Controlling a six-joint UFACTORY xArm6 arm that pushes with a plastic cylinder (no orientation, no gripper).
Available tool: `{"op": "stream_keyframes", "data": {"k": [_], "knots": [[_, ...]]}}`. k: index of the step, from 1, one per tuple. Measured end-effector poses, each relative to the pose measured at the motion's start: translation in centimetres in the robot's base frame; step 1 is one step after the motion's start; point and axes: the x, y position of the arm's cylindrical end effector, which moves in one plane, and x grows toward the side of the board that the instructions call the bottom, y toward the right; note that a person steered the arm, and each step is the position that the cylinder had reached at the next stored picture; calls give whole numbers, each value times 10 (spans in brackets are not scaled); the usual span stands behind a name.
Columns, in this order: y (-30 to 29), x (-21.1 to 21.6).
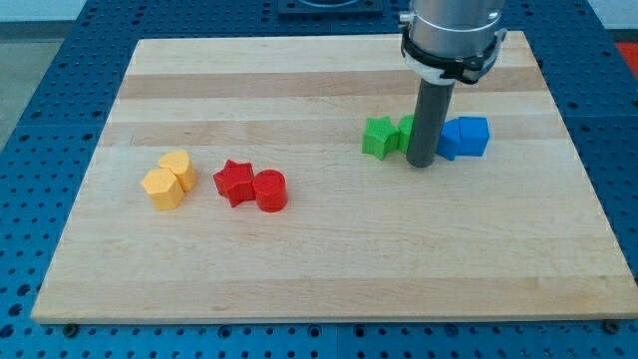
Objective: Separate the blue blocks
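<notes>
Two blue blocks sit side by side at the view's right: a blue cube (472,135) and another blue block (448,141) on its left, partly hidden by my rod, shape unclear. My tip (423,164) rests on the board just left of the blue pair and in front of a green block (407,133) that the rod partly hides. A green star (379,137) lies to the left of that.
The wooden board (319,269) sits on a blue perforated table. A red star (234,181) and a red cylinder (270,190) touch at the centre left. Two yellow blocks (167,179) touch further left.
</notes>
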Motion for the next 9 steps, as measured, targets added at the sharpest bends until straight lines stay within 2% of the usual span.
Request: {"op": "stream_keyframes", "data": {"k": [2, 4, 6, 7, 9], "knots": [[44, -2], [63, -18], [58, 2], [58, -20], [38, -29]]}}
